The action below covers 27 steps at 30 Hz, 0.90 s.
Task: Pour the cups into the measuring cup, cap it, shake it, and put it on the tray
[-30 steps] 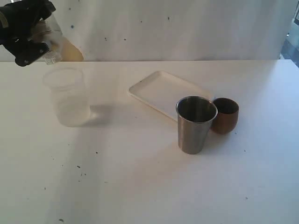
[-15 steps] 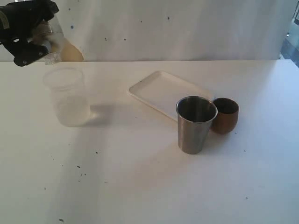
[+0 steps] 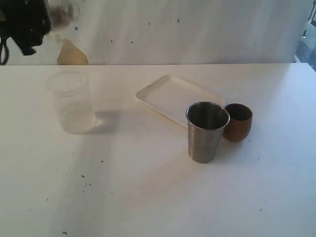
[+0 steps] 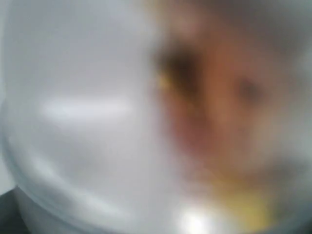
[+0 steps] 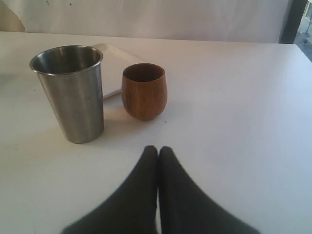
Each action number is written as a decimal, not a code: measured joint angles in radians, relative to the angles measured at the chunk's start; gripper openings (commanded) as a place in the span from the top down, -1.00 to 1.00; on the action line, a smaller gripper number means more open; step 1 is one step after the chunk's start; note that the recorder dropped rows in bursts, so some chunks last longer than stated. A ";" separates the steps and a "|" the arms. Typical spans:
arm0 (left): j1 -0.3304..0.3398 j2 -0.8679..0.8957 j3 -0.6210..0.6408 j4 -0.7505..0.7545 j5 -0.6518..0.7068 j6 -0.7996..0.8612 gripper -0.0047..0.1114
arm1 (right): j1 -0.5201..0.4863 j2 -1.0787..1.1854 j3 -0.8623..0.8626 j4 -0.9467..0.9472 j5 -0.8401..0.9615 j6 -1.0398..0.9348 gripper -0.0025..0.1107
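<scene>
- Your left claw (image 3: 48,17) holds a clear cup (image 3: 63,12) in a wide grip, high above the white desk (image 3: 148,197), far left.
- Your right claw (image 5: 157,156), pinched shut and empty, faces the tapered steel tumbler (image 5: 73,92) and rounded brown wooden cup (image 5: 144,91).
- Keep the held cup level; move slowly.

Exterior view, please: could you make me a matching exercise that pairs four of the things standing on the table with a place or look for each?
Things:
1. steel tumbler
2. wooden cup
3. white tray
4. frosted plastic cup

Descriptions:
A. dark brown and rounded, close beside the tumbler on its right
B. cloudy, standing alone well off to the left
C. flat, lying behind the two cups
D. tall, grey and shiny, nearest the camera

Pairs: 1-D, 2-A, 3-C, 4-B
</scene>
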 measured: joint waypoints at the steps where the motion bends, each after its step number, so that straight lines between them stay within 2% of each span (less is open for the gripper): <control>1: 0.000 0.000 0.000 -0.103 -0.013 -0.130 0.92 | 0.000 0.000 0.000 0.000 0.000 0.000 0.96; 3: -0.002 -0.015 0.000 -0.350 -0.020 -0.401 0.92 | 0.000 0.000 0.000 0.000 0.000 0.000 0.96; 5: 0.000 -0.034 -0.001 -0.527 0.007 -0.616 0.92 | 0.000 0.000 0.000 0.000 0.000 0.000 0.96; 7: 0.002 -0.045 -0.004 -0.620 0.033 -0.782 0.92 | 0.000 0.000 0.000 0.000 0.000 0.000 0.96; 9: 0.002 -0.047 -0.004 -0.632 0.053 -0.905 0.92 | 0.000 0.000 0.000 0.000 0.000 0.000 0.96; 14: 0.000 -0.056 -0.004 -0.559 0.117 -0.984 0.92 | 0.000 0.000 0.000 0.000 0.000 0.000 0.96; 20: -0.030 -0.096 -0.004 -0.549 0.142 -1.001 0.92 | 0.000 0.000 0.000 0.000 0.000 0.000 0.96; 23: -0.077 -0.103 -0.008 -0.522 0.137 -1.007 0.92 | 0.000 0.000 0.000 0.000 0.000 0.000 0.96; 27: -0.192 -0.062 -0.048 -0.444 0.137 -1.013 0.92 | 0.000 0.000 0.000 0.000 0.000 0.000 0.96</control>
